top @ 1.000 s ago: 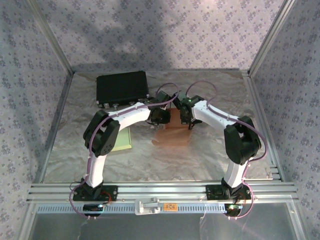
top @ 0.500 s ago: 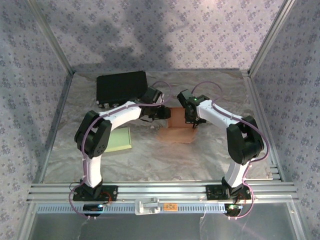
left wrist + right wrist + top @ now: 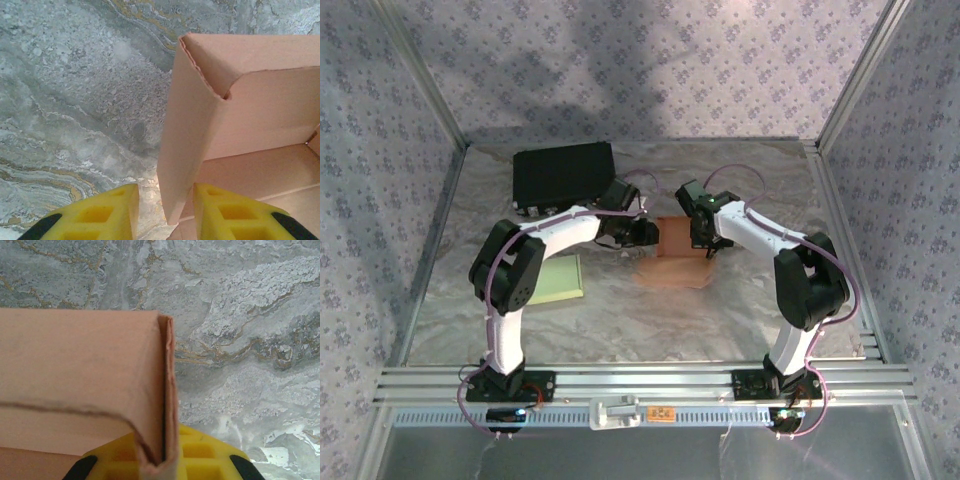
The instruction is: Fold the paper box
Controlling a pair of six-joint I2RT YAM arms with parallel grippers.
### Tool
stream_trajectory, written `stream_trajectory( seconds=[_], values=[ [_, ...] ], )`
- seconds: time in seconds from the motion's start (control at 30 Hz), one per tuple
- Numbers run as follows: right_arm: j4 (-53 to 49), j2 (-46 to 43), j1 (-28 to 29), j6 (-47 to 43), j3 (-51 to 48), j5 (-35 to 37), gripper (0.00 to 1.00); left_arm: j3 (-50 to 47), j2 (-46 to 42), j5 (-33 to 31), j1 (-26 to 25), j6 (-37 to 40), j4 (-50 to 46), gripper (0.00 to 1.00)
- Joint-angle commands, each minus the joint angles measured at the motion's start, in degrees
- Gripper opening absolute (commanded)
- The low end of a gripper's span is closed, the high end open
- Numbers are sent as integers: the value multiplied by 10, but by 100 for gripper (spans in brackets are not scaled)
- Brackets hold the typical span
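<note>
The paper box [image 3: 672, 262] is pinkish-brown card, half formed, lying mid-table between both arms. In the left wrist view its left wall [image 3: 187, 135] stands upright between my left gripper's [image 3: 165, 205] yellow fingers [image 3: 112, 212]. Those jaws are open, with a gap on the wall's outer side. The left gripper [image 3: 648, 232] sits at the box's left edge. My right gripper [image 3: 705, 240] is at the box's right edge. In the right wrist view the right gripper [image 3: 165, 452] is shut on the doubled-over right wall [image 3: 167, 390] of the paper box [image 3: 75, 355].
A black case [image 3: 565, 175] lies at the back left. A pale green pad [image 3: 560, 280] rests beside the left arm. Patterned walls with metal posts enclose the marbled table [image 3: 740, 310], and a metal rail [image 3: 640, 380] runs along the near edge.
The left arm has drawn back to the left and its jaws have parted around the box's left wall. The box's back wall now stands up. The right gripper keeps its grip.
</note>
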Motion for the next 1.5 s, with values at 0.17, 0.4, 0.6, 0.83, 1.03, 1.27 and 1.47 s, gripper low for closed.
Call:
stream_trajectory(
  seconds=[0.17,0.4,0.6,0.83,1.03,1.27,1.47],
  values=[
    [-10,-14,1,-3,3,-8,0,95,48,-46,0,22,-55,33],
    [-10,-14,-1,-3,5,-11,0,122,63,-46,2,39,-63,27],
    [-8,-10,-2,-3,7,-16,0,106,58,-26,4,39,-43,23],
    [-8,-8,0,-3,13,-18,0,117,72,-38,3,38,-60,9],
    [-11,-5,4,-1,18,-12,0,145,83,-121,-14,35,-122,0],
    [-9,-1,11,2,21,-15,0,147,87,-179,-27,3,-145,7],
    [-9,1,10,1,23,-17,0,154,106,-151,-26,-1,-127,15]
  ],
)
